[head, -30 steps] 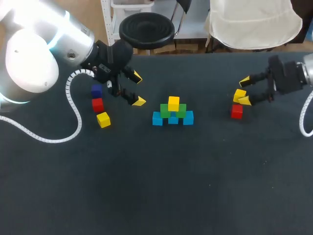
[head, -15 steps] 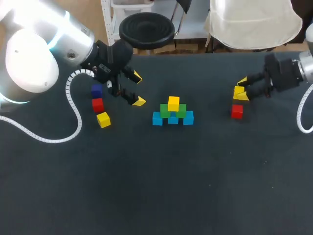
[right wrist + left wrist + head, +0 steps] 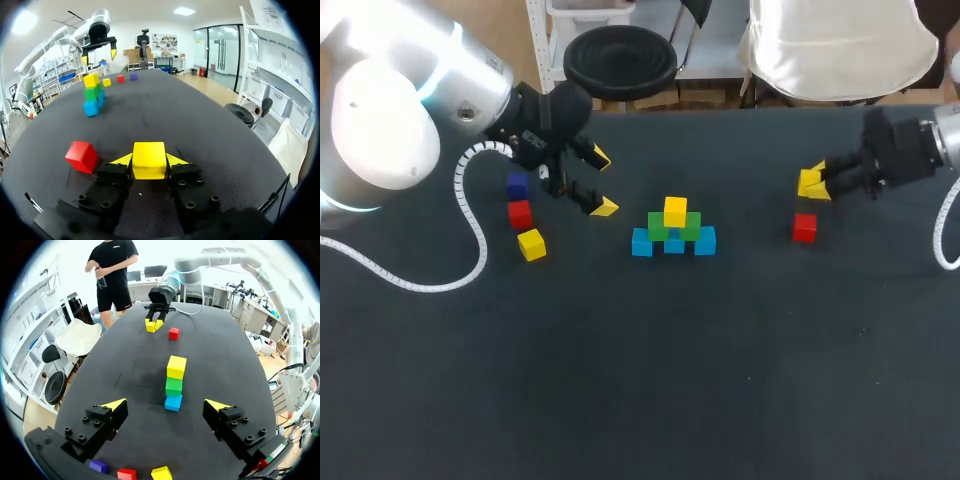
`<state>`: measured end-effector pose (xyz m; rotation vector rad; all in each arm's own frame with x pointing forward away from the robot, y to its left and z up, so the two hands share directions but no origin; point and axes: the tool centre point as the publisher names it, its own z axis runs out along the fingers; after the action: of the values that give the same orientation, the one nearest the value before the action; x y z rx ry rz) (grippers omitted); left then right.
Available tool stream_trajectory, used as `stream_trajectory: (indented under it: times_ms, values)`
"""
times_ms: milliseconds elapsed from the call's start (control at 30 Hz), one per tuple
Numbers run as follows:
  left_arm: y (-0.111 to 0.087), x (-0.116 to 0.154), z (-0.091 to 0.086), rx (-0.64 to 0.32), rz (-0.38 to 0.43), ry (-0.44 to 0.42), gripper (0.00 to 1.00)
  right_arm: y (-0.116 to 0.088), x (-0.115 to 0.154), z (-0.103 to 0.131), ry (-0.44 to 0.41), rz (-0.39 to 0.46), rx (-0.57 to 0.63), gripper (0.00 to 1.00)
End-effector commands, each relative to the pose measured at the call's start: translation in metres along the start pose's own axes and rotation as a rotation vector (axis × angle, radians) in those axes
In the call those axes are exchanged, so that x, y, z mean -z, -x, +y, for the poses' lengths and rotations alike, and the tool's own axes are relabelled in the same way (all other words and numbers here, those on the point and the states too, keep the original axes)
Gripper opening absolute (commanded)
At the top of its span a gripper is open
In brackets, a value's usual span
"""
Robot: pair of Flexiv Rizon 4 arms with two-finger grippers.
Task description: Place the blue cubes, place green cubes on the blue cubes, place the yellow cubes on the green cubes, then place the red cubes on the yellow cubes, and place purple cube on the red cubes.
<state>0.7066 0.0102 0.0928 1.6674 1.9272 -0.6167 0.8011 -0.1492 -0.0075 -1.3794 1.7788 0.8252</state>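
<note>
- The right end effector (image 3: 817, 184) pinches a small yellow cube (image 3: 149, 159) between its two yellow-tipped fingers, one finger on each side face.
- This held cube is at the right part of the dark counter (image 3: 720, 360), well apart from the pyramid in the middle. Whether its underside touches the counter cannot be told.
- A small red cube (image 3: 804, 228) lies on the counter near the held cube. In the right wrist view it sits just beside the right end effector, apart from the fingers.
- In the middle of the counter stands a pyramid of cubes. It has three light blue cubes (image 3: 673, 243) in a row at the base, two green cubes (image 3: 659, 226) on them and one yellow cube (image 3: 675, 211) on top.
- The left end effector (image 3: 603, 182) is spread wide and holds nothing. It hangs over the left part of the counter, between the pyramid and a group of loose cubes.
- In the left wrist view the pyramid stands ahead of the left end effector, in line with the gap between its fingers and seen end-on as a single column.
- The loose group on the left is a dark purple cube (image 3: 517, 185), a second red cube (image 3: 520, 213) and a second loose yellow cube (image 3: 531, 244). They sit in a short line, close together but not stacked.
</note>
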Motion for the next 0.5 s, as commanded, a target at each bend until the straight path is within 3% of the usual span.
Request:
stream_trajectory:
  times_ms: [33,500]
  values:
    - [-0.002,0.0,0.0,-0.004,-0.006,0.001,1.0,0.011,0.012,0.018,-0.026,-0.016,0.008,0.0]
    - [-0.002,0.0,0.0,-0.004,-0.006,0.001,1.0,0.071,0.016,0.054,-0.023,0.014,0.04,0.0]
